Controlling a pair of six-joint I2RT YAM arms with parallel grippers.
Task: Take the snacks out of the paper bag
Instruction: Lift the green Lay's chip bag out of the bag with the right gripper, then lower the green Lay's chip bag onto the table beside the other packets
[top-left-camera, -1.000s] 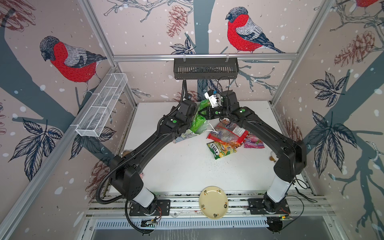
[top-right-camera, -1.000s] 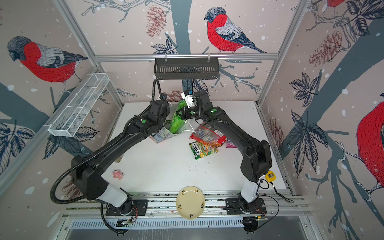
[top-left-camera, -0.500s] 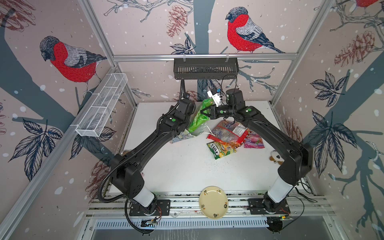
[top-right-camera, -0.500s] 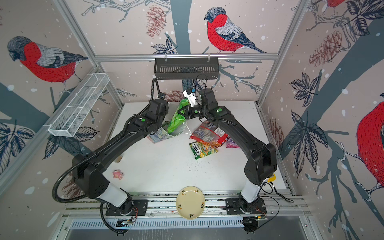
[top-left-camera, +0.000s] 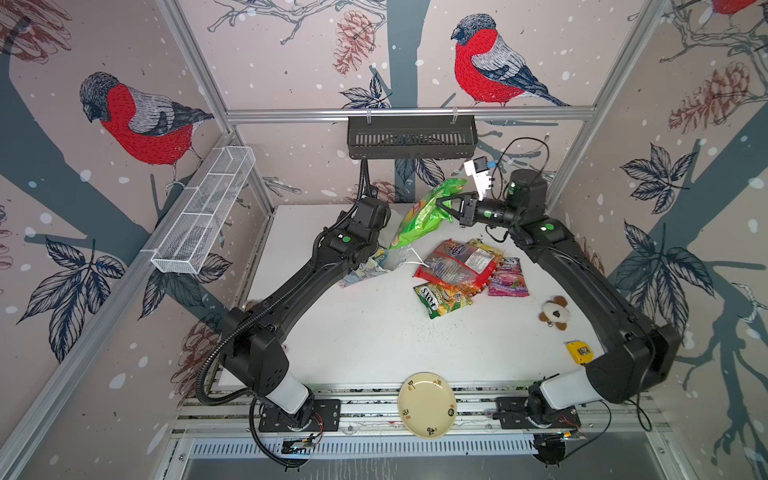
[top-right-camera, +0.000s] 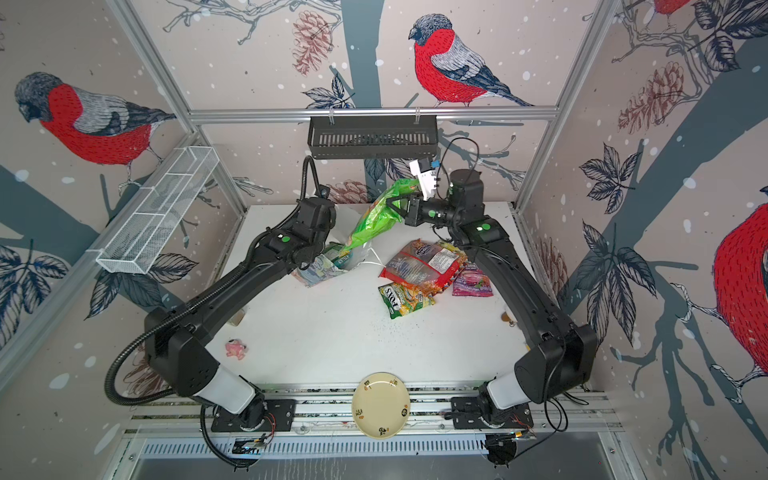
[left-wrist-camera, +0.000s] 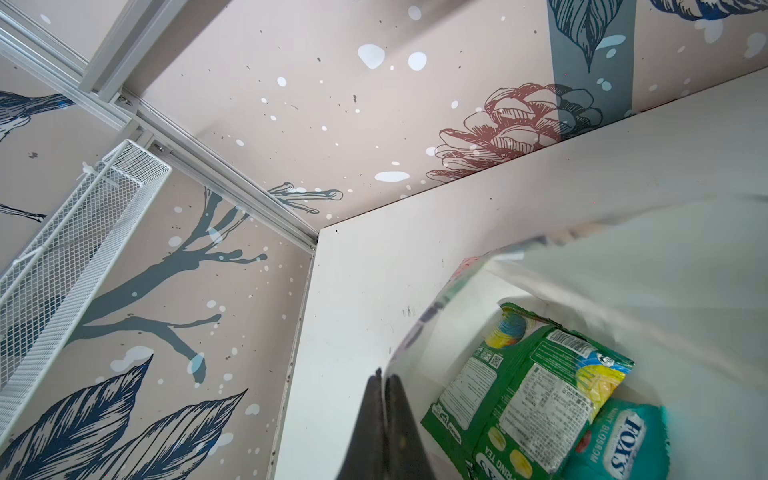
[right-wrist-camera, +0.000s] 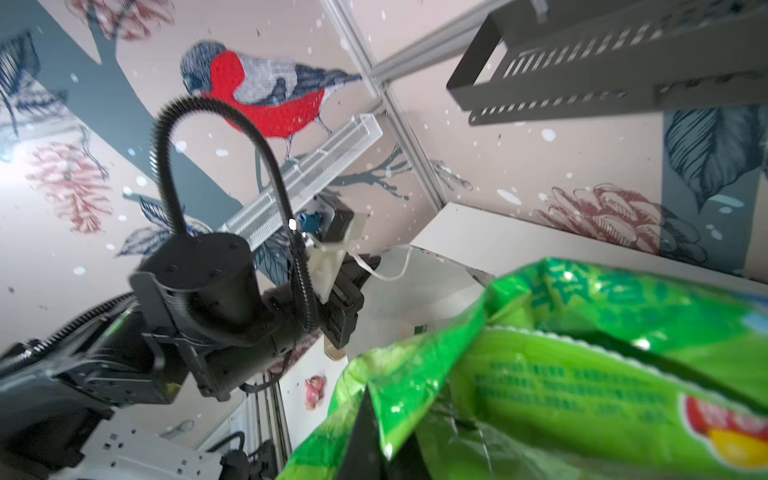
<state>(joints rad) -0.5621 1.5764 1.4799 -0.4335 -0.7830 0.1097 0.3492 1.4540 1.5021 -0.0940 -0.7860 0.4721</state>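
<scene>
Pale pink walls printed with red-breasted bullfinches, pine cones and grey-blue branches enclose a white desk, framed by aluminium rails. A white mesh basket hangs on the left wall, a black slotted tray on the rear rail.

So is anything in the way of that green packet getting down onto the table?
Nothing visible. The right claw holds the green chip packet in the air, its lower end at the paper bag mouth. Bare table lies open in front, beside the red packet.
</scene>
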